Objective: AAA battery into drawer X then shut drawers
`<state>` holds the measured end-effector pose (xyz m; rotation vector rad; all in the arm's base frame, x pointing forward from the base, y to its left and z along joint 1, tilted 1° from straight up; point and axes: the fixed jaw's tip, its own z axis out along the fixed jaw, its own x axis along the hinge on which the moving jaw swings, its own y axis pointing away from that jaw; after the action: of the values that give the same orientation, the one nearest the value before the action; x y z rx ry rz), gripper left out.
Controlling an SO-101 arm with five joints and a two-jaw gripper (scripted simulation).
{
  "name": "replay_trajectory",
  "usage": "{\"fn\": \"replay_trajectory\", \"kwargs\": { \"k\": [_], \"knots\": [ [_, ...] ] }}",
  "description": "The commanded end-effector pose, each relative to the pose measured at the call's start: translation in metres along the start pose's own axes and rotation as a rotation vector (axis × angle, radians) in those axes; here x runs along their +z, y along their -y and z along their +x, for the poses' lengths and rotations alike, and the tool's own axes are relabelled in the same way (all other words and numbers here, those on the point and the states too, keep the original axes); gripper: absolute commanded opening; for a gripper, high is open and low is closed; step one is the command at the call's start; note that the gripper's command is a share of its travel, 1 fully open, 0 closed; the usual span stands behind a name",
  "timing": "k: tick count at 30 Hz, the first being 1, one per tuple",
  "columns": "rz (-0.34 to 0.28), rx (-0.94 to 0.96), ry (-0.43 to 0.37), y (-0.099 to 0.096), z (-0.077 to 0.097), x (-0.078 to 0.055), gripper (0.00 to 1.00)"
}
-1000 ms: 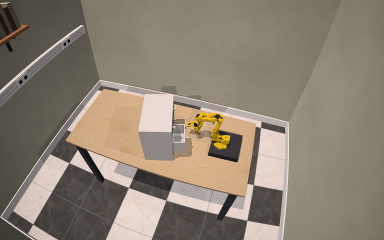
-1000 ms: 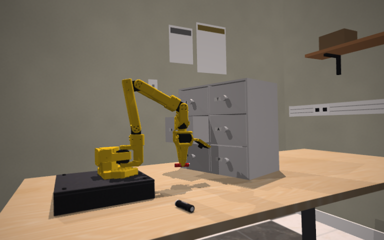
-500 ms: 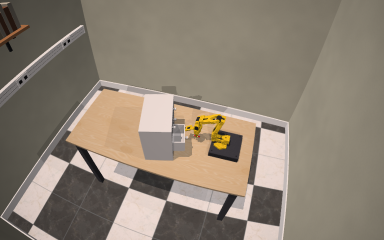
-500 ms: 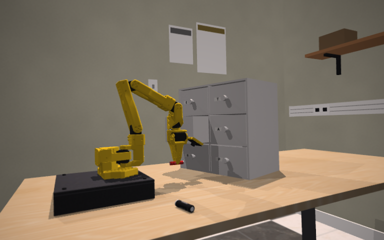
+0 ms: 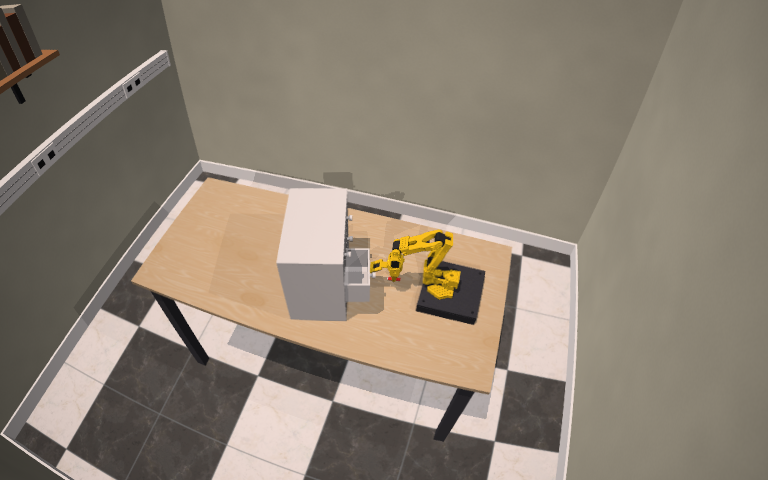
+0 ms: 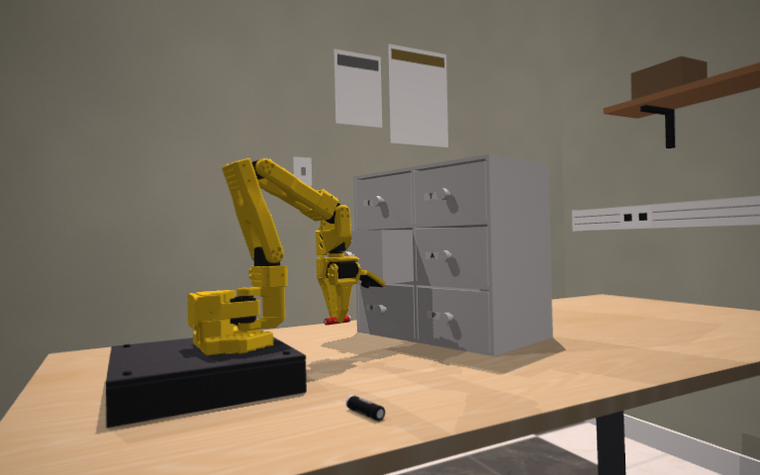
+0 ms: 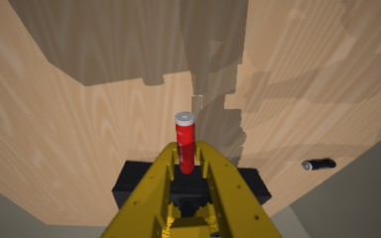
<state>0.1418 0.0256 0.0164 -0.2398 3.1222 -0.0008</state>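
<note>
My gripper [image 7: 187, 160] is shut on a red AAA battery [image 7: 185, 141] with a white cap. It points down and holds the battery a little above the table, in front of the chest's left column [image 6: 336, 320]. The grey chest [image 6: 453, 251] has six drawers. One middle-row drawer [image 5: 356, 275] is pulled out towards my arm; it shows in the exterior view [image 6: 386, 256] behind my wrist. Its mark is hidden. The other drawers are shut. From above, the gripper [image 5: 393, 277] is just right of the open drawer.
A small black cylinder [image 6: 365, 408] lies on the table near the front edge; it also shows in the wrist view [image 7: 318, 164]. My arm stands on a black base [image 6: 204, 378] to the left of the chest.
</note>
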Motion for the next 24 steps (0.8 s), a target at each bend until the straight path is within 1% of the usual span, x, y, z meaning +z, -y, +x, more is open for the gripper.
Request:
{"fn": "replay_trajectory", "kwargs": {
  "k": [1, 3, 15, 20, 24],
  "knots": [
    [-0.001, -0.025, -0.001, -0.005, 0.002, -0.001, 0.00],
    [-0.001, -0.025, -0.001, -0.005, 0.002, -0.001, 0.00],
    [-0.004, -0.244, 0.001, -0.036, 0.006, -0.001, 0.00],
    [-0.004, -0.244, 0.001, -0.036, 0.006, -0.001, 0.00],
    [-0.012, -0.242, 0.081, -0.036, 0.004, -0.015, 0.00]
  ]
}}
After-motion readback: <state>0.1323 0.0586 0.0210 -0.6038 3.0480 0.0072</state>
